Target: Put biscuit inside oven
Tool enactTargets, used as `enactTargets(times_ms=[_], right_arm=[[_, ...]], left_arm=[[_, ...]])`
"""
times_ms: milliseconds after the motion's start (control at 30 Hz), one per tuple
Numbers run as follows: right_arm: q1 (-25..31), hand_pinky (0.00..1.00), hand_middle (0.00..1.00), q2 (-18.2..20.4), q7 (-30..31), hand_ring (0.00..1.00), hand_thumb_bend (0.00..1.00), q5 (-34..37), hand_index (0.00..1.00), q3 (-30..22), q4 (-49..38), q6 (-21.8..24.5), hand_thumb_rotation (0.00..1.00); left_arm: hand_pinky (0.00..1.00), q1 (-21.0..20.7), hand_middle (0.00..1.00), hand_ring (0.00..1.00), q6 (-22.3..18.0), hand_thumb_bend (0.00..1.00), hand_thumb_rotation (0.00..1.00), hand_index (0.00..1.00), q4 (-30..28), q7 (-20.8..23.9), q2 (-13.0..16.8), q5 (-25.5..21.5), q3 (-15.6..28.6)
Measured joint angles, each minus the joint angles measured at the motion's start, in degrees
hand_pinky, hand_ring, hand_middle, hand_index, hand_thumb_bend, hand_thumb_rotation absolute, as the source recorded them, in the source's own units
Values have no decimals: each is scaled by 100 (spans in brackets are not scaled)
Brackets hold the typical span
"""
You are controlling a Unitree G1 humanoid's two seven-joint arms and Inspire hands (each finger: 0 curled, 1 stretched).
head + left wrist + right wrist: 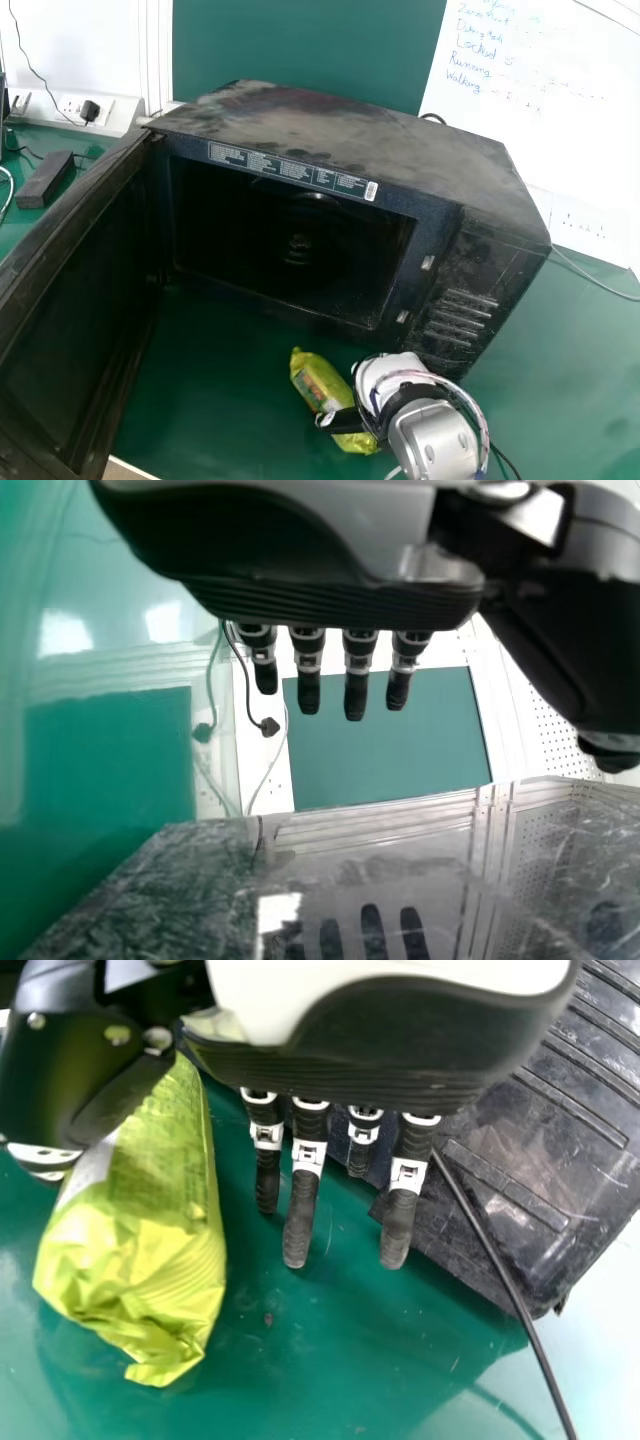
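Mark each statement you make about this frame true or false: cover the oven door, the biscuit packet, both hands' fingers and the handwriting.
1. The oven door is open. True.
2. The biscuit packet is already inside the oven. False: it lies on the table in front of it.
3. The left hand has its fingers straight. True.
4. The right hand has its fingers curled into a fist. False: they are extended, beside the packet.
5. The white board with handwriting is on the robot's right. True.
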Motion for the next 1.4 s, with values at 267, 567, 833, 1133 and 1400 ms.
enactTargets(times_ms=[267, 567, 833, 1133, 1400], right_arm=[[184, 10, 47, 193, -84, 17, 56, -93, 71, -6, -103, 360, 0], [414, 11, 47, 460, -583, 19, 56, -128, 66, 37, -160, 531, 0], [574, 9, 47, 497, -1036, 17, 56, -22, 66, 108, -147, 471, 0], [793, 11, 47, 541, -1502, 20, 53, 447, 49, 72, -244, 469, 0], [824, 11, 47, 489, -1479, 19, 53, 681, 49, 34, -395, 432, 0]], left_arm=[[97, 38, 97, 96, 1, 37, 100, 100, -10, 3, 1, -2, 3], [97, 52, 97, 96, 0, 36, 100, 100, -14, 1, 0, -3, 3], [97, 61, 97, 96, -6, 38, 100, 100, -14, 0, 0, -2, 5], [98, 63, 97, 96, -1, 38, 100, 100, -65, 15, 1, 0, 5], [97, 62, 96, 95, 0, 39, 100, 99, -64, 19, 0, 4, 5]])
